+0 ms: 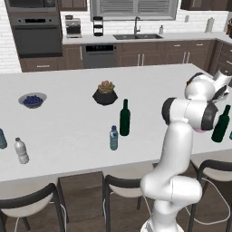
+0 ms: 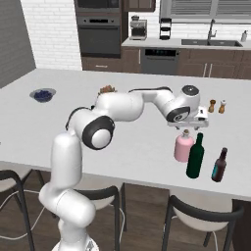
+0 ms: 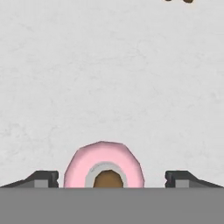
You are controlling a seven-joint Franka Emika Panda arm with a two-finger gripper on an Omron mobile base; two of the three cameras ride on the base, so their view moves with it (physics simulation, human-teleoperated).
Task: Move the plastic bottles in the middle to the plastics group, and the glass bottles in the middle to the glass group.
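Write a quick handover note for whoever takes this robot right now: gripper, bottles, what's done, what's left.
Gripper: open, directly above the pink bottle, fingers clear of its sides.
Pink bottle stands on the counter beside the right-hand wine bottle, so it looks delivered.
Left: middle wine bottle and blue bottle sit mid-counter. The wine bottle goes right; the blue one goes left to the clear bottle.

Bright, even rendered light falls across the white island counter [image 1: 68, 122], with only faint, soft shadows beneath the bottles. No glare or motion blur; edges look slightly soft and coarse throughout.
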